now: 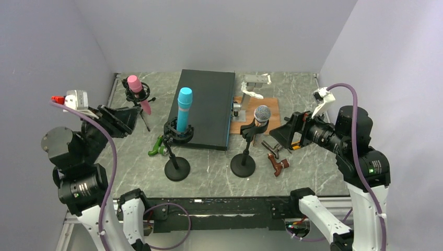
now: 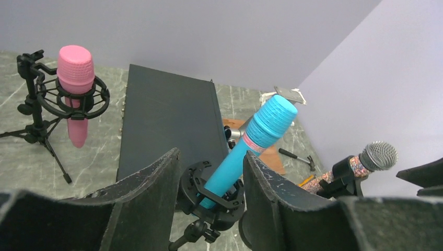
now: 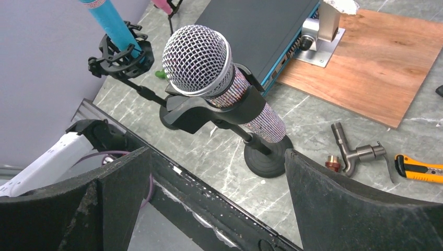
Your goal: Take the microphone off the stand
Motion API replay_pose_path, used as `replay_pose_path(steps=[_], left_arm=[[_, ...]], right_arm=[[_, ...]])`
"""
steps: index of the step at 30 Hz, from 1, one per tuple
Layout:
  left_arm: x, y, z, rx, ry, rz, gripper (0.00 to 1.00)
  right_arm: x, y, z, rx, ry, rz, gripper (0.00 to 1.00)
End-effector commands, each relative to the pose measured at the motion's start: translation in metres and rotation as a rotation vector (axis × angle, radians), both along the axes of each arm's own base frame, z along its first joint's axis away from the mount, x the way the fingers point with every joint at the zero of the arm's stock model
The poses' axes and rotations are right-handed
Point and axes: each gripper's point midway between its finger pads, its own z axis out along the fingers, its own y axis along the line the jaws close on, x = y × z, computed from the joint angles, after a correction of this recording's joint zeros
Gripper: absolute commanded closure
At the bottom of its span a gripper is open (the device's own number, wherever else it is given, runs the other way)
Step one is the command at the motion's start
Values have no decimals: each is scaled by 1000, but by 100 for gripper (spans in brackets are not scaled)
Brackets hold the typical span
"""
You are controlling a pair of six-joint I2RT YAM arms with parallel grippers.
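Silver microphone (image 3: 197,60) is sitting clipped in its stand (image 3: 269,159) just ahead of my wide-spread right end effector (image 3: 217,154), hammer (image 3: 360,153) lying nearby.

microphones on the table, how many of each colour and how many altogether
pink microphone: 1
blue microphone: 1
silver microphone: 1
total: 3
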Motion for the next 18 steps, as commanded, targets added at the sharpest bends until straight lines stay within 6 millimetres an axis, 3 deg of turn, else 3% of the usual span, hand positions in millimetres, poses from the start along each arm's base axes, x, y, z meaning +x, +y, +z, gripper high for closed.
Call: replay_pose_path(steps=[1,4,10,14,18], left_arm=[[7,3,16,5,-57,12,48],[17,0,11,-18,-57,-4,49],[44,-38,19,51,-19,-65,54],[38,-45,21,68,-60,-73,54],[23,-64,14,64,-67,-199,53]], right_arm=[[13,3,23,-9,-96,13,0],[17,5,19,-1,-78,15,0],[17,8,19,69,-55,-18,0],[15,6,20,52,-57,-20,0],[10,3,21,38,-86,-19,0]])
